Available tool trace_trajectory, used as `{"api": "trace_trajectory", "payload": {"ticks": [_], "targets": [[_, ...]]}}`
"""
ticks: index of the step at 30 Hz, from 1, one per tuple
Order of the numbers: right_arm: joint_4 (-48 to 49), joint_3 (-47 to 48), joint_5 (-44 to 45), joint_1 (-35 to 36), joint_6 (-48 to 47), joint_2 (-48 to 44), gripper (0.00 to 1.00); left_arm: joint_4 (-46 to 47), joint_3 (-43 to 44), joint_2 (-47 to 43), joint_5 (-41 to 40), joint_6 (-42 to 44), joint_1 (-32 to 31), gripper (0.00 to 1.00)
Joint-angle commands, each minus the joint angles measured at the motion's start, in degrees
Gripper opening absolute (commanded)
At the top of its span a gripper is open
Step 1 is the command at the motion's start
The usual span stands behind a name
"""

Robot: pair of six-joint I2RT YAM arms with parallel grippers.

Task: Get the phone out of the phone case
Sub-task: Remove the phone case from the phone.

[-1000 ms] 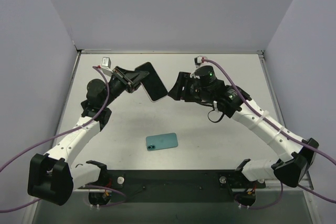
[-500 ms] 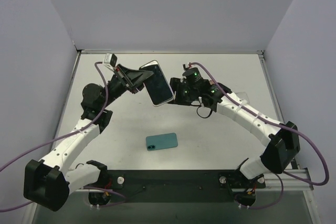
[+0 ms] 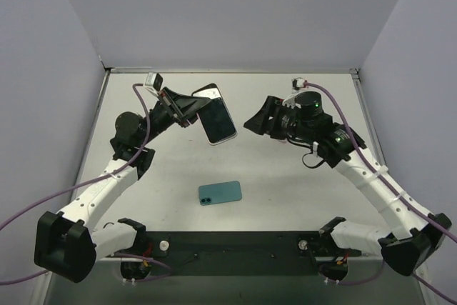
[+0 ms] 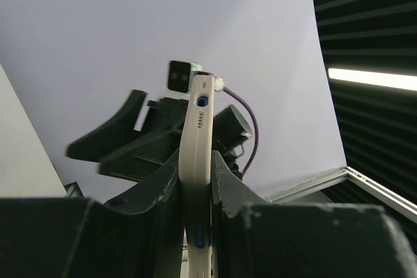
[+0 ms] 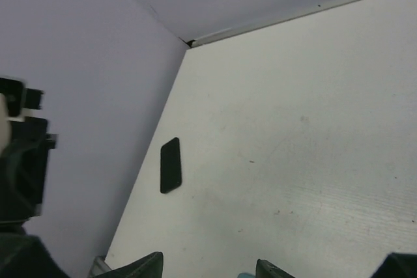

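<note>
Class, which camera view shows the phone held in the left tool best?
The top external view: nearly the whole phone shows, dark face up, clamped in the left tool. The left wrist view shows only its pale edge. In the right wrist view it cannot be made out.

The right gripper (image 3: pixel 255 118), which was against the right edge of the phone (image 3: pixel 221 118) half a second ago, has drawn back to the right and now stands apart from it. That arm's elbow has swung outward, toward the right side of the worktop (image 3: pixel 285 176).
</note>
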Motion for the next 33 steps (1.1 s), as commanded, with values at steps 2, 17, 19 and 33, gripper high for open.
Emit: {"api": "trace_trajectory", "payload": {"ticks": [2,17,19,33], "targets": [[0.0,6.1,-4.4,0.6,0.4,-6.0,0.53,6.6,-0.1,1.2,-0.3,-0.1,0.4,0.0],[7.7,6.9,-10.4,5.6,6.9,-6.6,0.57,6.0,0.1,2.4,-0.6,1.2,0.4,0.0],[8.6,6.5,-11.3,6.3,7.4,-6.5,0.57,5.6,0.2,2.4,-0.7,1.5,0.4,0.0],[10.1,4.3,-11.5,8.0,8.6,-6.0,0.57,5.7,0.0,2.9,-0.8,1.5,0.4,0.0]]}}
